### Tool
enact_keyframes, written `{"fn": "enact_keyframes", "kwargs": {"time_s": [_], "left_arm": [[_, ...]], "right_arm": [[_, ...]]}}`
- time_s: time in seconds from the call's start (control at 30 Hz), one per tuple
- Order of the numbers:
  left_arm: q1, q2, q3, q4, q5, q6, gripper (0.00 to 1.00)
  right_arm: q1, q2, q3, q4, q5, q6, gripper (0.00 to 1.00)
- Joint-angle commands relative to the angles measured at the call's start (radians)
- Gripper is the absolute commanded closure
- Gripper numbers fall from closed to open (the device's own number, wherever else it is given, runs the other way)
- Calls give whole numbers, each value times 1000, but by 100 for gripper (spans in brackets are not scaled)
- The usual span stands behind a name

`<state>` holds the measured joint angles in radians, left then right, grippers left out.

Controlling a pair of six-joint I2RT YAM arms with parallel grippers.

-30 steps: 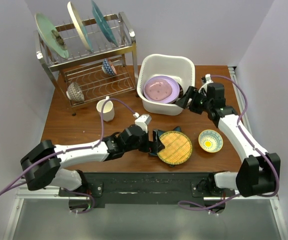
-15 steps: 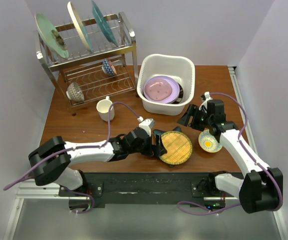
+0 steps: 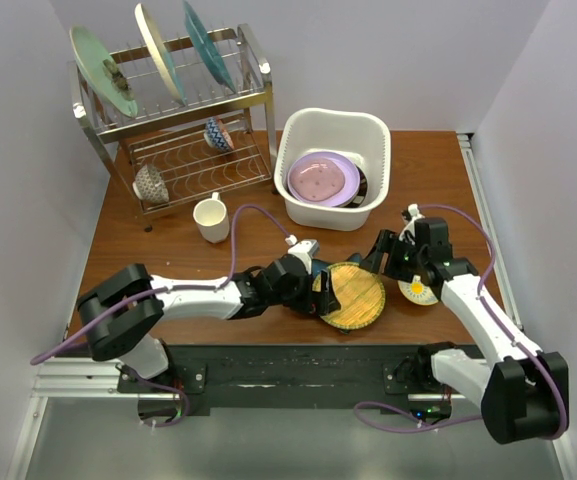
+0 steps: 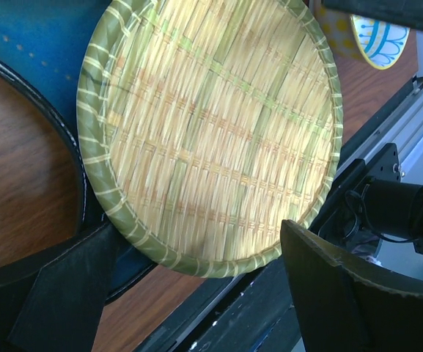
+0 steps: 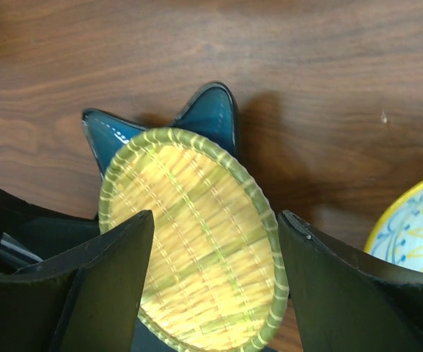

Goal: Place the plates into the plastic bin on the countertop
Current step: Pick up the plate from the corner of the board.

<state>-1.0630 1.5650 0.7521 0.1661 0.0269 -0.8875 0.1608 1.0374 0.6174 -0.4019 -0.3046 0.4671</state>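
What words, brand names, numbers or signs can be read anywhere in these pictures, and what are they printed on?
None: no words, numbers, brands or signs are readable in any view.
The woven plate, blue star-shaped plate and small bowl carry only patterns.
The plastic bin and mug look unmarked.

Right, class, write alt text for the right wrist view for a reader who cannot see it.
The right gripper, jaws open, hovers over a round woven amber plate resting on a blue star-shaped plate on the wooden table. A yellow-rimmed patterned bowl peeks in at the right edge.
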Motion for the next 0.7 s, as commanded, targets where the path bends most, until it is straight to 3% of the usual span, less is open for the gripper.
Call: {"fn": "enact_keyframes", "kwargs": {"time_s": [0.0,0.13,0.27,0.37,0.67], "left_arm": [[-6,7,41,39,10,-14,7],[-5,9,47,49,5,-5,11],[-5,39,59,67,14,-1,35],[-5,65,73,78,30,-1,42],[-3,58,44,125,8,-40,50]], "right_arm": [[-4,-39,-39,-52,16,-39,28],[-4,-74,-70,-44,47,-27,29],[-4,-100,-71,-58,97,-12,30],[-3,-112,-82,-58,117,4,30],[-3,-70,-90,-45,76,10,31]]}}
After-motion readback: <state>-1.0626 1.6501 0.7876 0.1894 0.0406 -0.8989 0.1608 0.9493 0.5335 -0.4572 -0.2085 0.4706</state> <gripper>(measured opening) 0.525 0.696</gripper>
